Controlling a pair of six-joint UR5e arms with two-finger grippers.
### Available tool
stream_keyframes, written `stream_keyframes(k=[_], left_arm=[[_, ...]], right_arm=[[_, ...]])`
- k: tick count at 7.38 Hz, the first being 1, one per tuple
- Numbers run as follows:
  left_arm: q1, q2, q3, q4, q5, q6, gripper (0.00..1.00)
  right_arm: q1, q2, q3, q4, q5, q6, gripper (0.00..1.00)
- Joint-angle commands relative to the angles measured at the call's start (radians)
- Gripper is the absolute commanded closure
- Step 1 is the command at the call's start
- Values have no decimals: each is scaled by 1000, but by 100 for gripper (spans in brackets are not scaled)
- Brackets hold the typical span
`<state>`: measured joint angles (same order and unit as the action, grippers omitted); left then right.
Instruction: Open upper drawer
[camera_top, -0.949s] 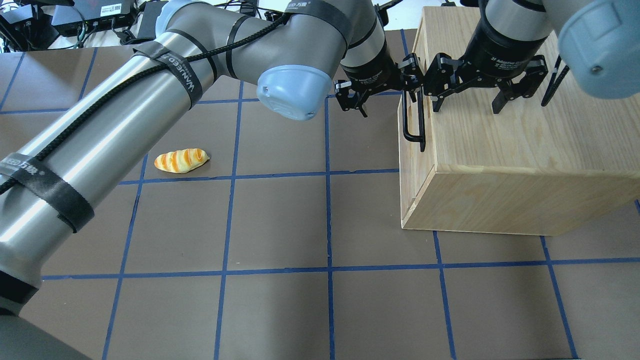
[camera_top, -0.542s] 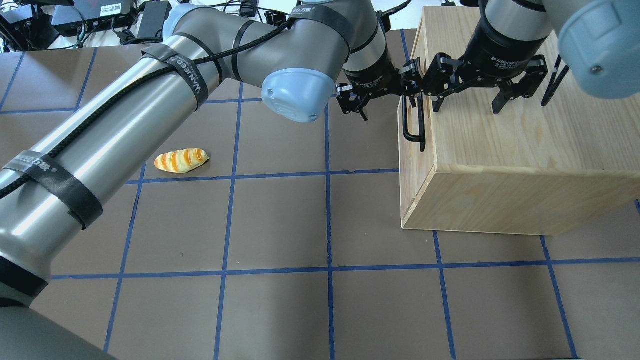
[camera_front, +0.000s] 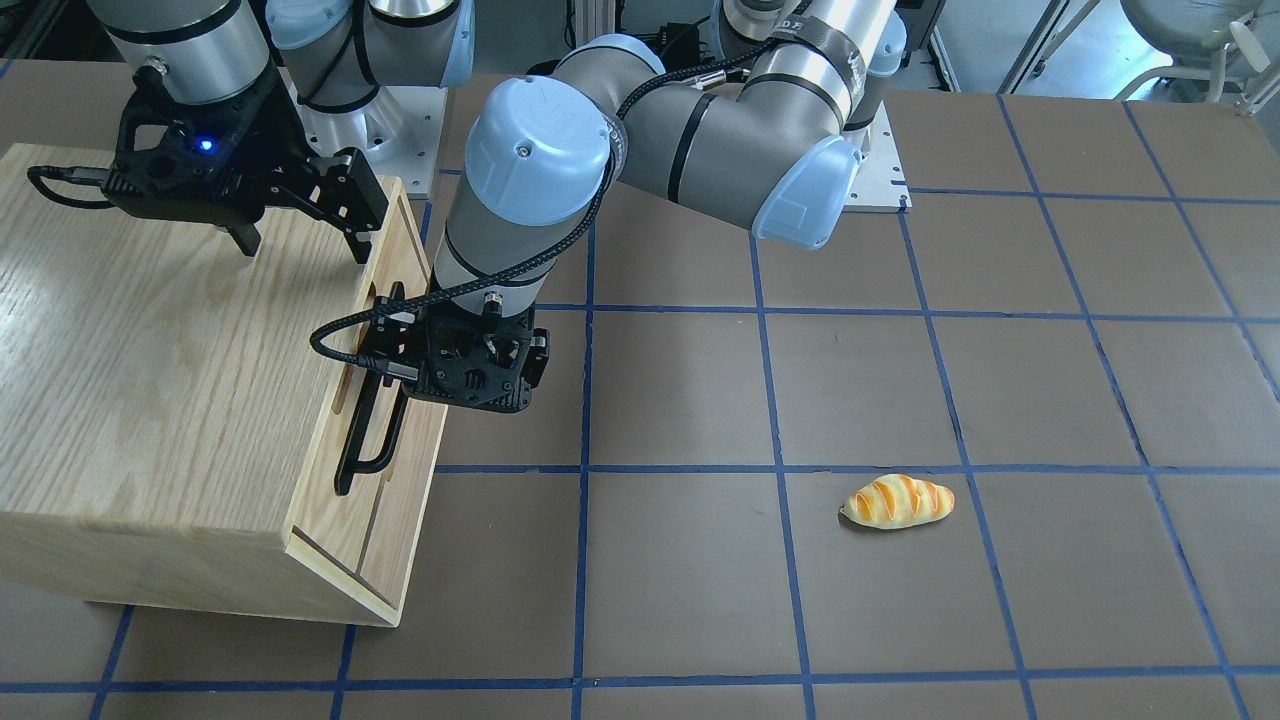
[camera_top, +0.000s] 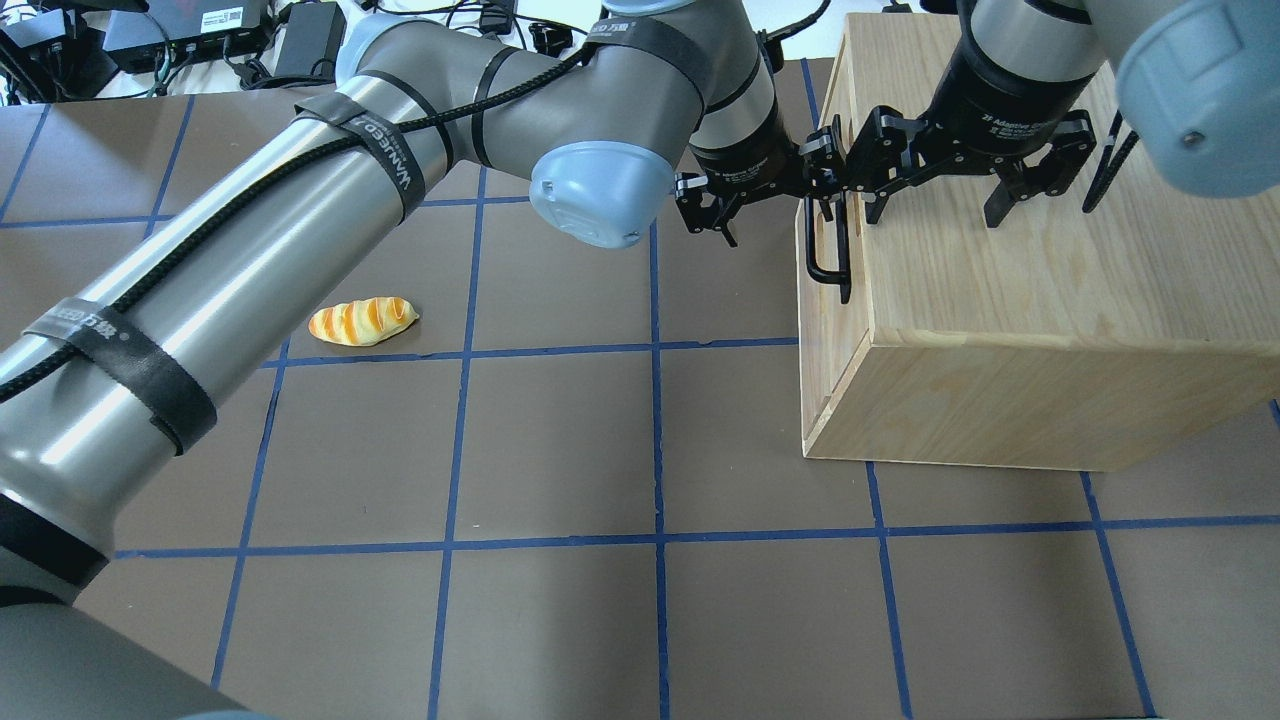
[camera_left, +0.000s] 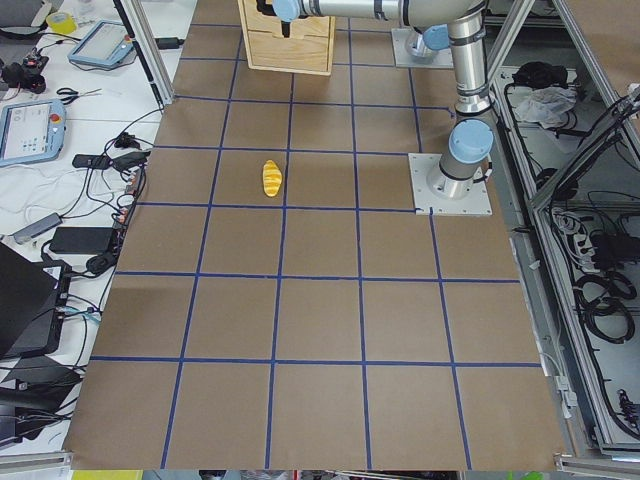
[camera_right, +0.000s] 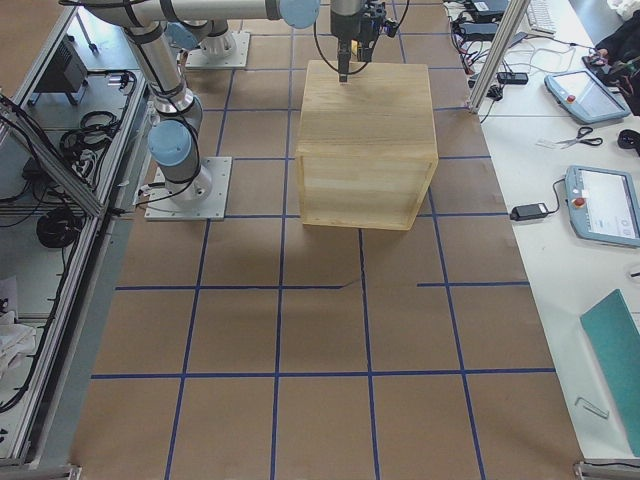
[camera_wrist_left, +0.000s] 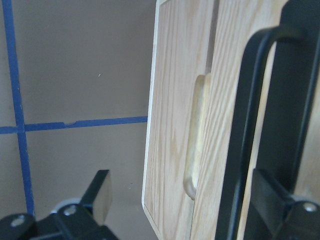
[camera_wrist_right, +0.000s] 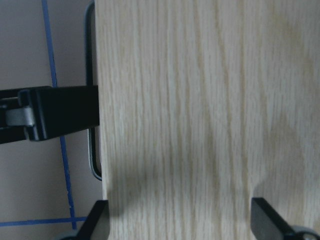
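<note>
Nearest, the left arm (camera_top: 250, 260) comes in low and stretches forward and rightward across the table (camera_top: 560, 450), passing a toy bread loaf (camera_top: 362, 321) that lies well apart from everything else. Its elbow bends and the wrist tips down, so the left gripper (camera_top: 772, 205) hangs against the face of the oak cabinet (camera_top: 1050, 300). Its fingers (camera_wrist_left: 101, 192) are spread wide, with the black bar handle (camera_top: 811, 245) running between them. They are not closed on the bar, and whether one of them touches it cannot be told.

The upper drawer (camera_wrist_left: 222, 90) sits along the top of the cabinet's face, pushed in and level with it. Its front faces the robot's left, toward the bare table. Its long axis, like the handle and the oblong slot (camera_wrist_left: 196, 135) beside it, runs away from the robot.

Farther right, the right gripper (camera_top: 935, 210) points straight down over the cabinet top near the drawer edge, its fingers (camera_wrist_right: 267, 222) wide apart and holding nothing.
</note>
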<state>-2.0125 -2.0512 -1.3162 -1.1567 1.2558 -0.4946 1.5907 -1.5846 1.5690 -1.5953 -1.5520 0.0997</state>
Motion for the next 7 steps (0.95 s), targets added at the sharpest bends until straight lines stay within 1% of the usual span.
stream_keyframes(k=[1,7], left_arm=[[0,-10,0,2,4,1,0],[1,-7,3,0,30,50,0]], right_arm=[[0,0,0,0,1,0,0],[0,0,0,0,1,0,0]])
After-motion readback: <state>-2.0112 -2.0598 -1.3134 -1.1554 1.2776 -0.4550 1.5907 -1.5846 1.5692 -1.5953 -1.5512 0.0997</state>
